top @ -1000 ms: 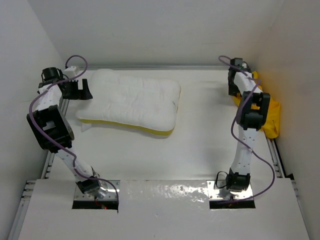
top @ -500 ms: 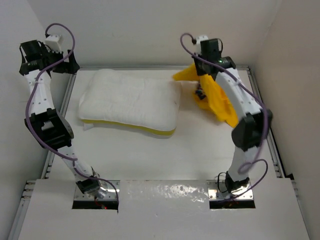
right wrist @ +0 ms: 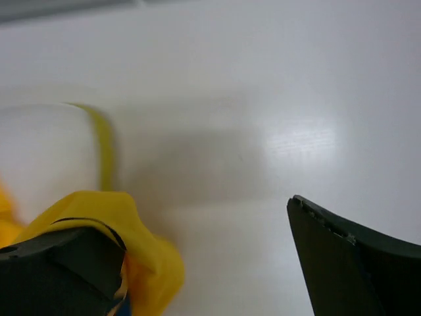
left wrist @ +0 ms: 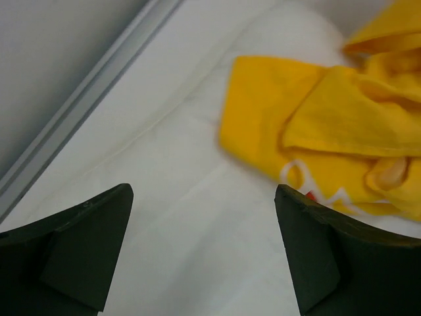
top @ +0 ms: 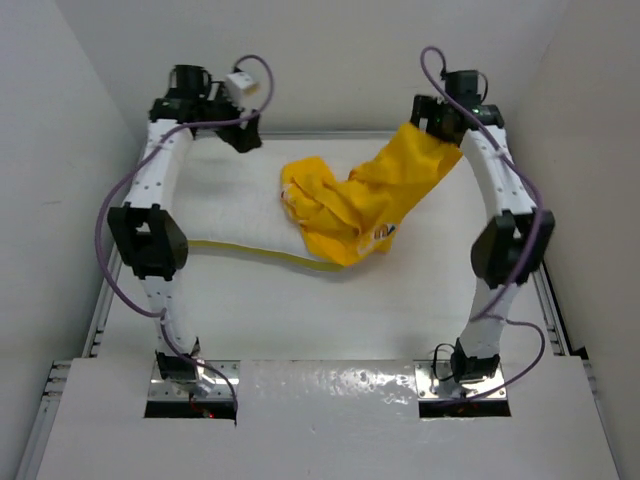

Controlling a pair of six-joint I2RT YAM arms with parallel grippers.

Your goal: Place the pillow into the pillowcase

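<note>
Nearest to the arm bases is the bare table. Just behind it the pillow begins, with its yellow edge band turned to the near side. The pillow lies flat on the table and is not inside anything. On its right half rests the pillowcase, crumpled in folds. From there the yellow cloth rises in a slope past the pillow's far right corner up to the right gripper. The wrist view shows this gripper spread wide, and the cloth hangs over one finger only, so it is likely hooked there and not pinched. Probably the case is lifted like this to shake it loose and find its mouth, which cannot be seen among the folds. Above the far left part of the pillow hangs the left gripper, also wide open and empty. It looks down on the pillow, with the edge of the pillowcase just ahead, and seems placed to take this edge.
</note>
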